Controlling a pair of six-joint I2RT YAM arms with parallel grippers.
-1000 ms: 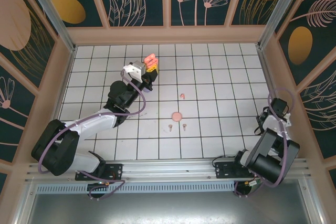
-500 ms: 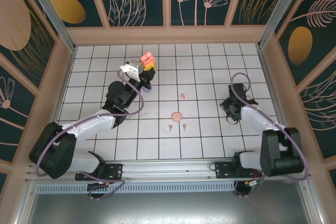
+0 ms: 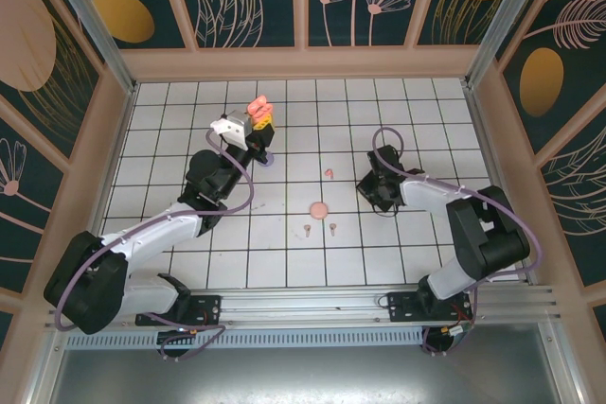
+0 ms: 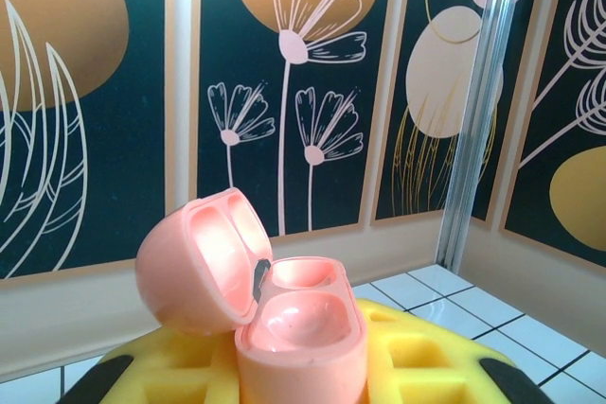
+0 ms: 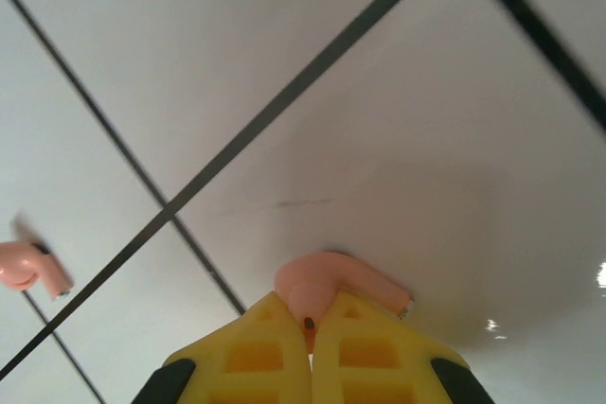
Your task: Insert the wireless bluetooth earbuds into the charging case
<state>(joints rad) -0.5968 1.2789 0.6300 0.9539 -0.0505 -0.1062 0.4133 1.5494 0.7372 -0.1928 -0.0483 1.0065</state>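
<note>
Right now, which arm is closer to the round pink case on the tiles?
Right. The right fingers sit just right of the case; the left fingers are farther, back-left.

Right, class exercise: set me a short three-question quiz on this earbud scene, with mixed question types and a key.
1. True or false: the charging case held in the left jaws has its lid shut.
2. What do the right jaws pinch? A) a pink earbud B) a spoon C) nothing
3. Fill in: the round pink puck lies on the tiled ____.
Key: 1 false, the lid stands open; 2 A; 3 table.
</note>
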